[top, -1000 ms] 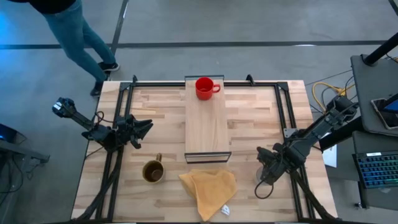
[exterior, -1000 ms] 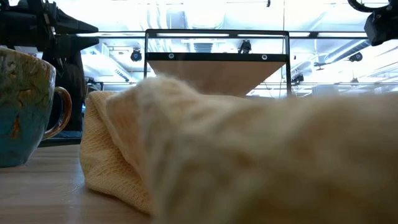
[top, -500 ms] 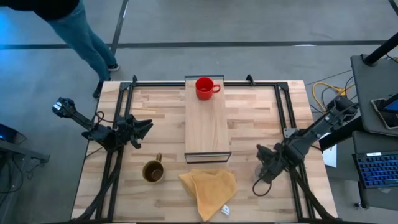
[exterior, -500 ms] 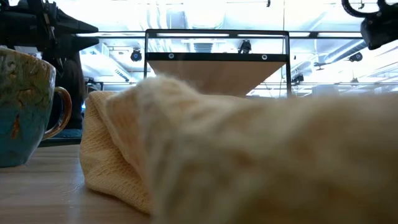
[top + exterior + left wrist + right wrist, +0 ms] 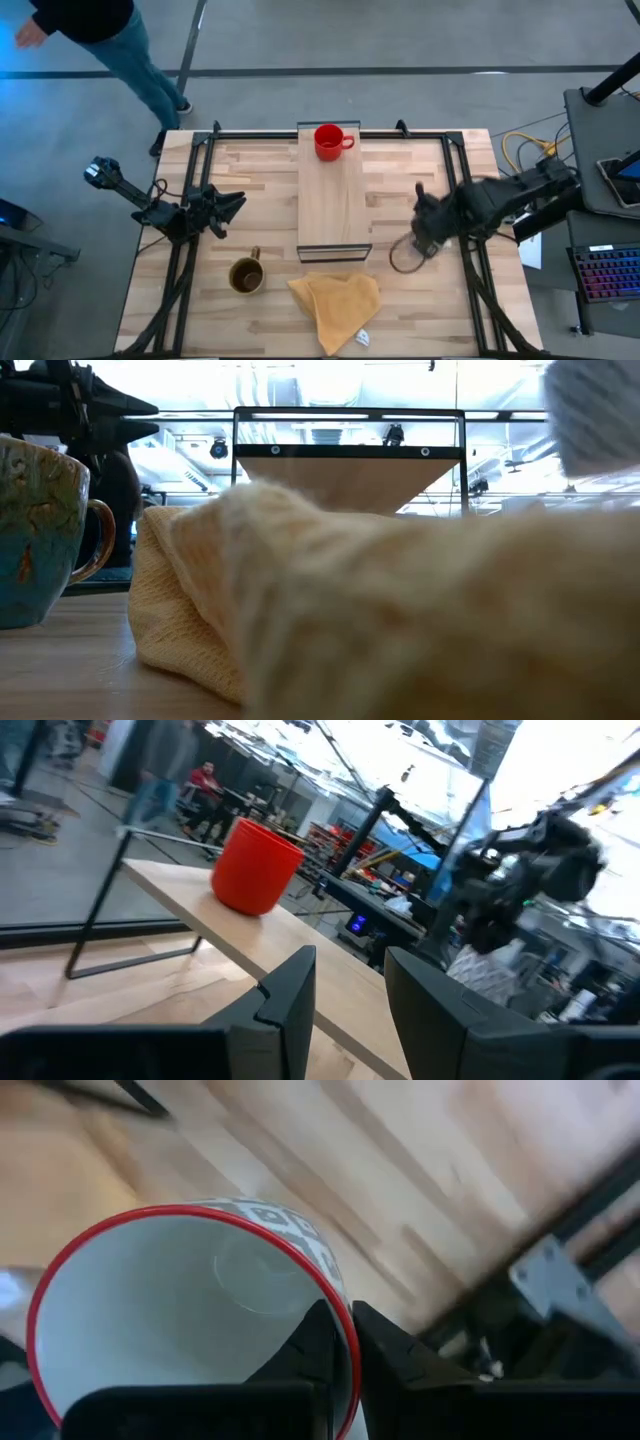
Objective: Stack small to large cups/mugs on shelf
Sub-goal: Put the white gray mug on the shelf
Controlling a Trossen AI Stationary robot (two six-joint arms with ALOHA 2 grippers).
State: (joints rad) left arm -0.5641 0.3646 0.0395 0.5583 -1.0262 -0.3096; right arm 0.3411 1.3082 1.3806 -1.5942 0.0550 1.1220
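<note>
A bright red mug (image 5: 328, 141) stands on the far end of the light-wood shelf (image 5: 333, 205). It also shows in the left wrist view (image 5: 255, 865). A brown mug with a dark inside (image 5: 246, 275) stands on the table near the front left; the low view shows its teal-brown side (image 5: 40, 530). My right gripper (image 5: 420, 238) is shut on a white mug with a red rim and grey pattern (image 5: 405, 257), right of the shelf's near end. My left gripper (image 5: 235, 207) waits open and empty, left of the shelf. My right gripper pinches the white mug's red rim (image 5: 343, 1312), one finger (image 5: 318, 1348) inside the mug and the other (image 5: 392, 1360) outside on the patterned wall. The fingers point almost straight down. The mug hangs below them, mouth up, lifted clear of the table.
A crumpled yellow cloth (image 5: 335, 305) lies at the table's near edge, in front of the shelf, and fills most of the low view (image 5: 380, 620). Dark metal rails (image 5: 455, 170) run along the table's sides. A person (image 5: 100, 40) stands beyond the far left corner.
My right gripper has risen with the white mug, lifting it clear of the table, and has swung quickly toward the table's far side, closer to the shelf's near end. The person beyond the far left corner has stayed at about the same spot.
</note>
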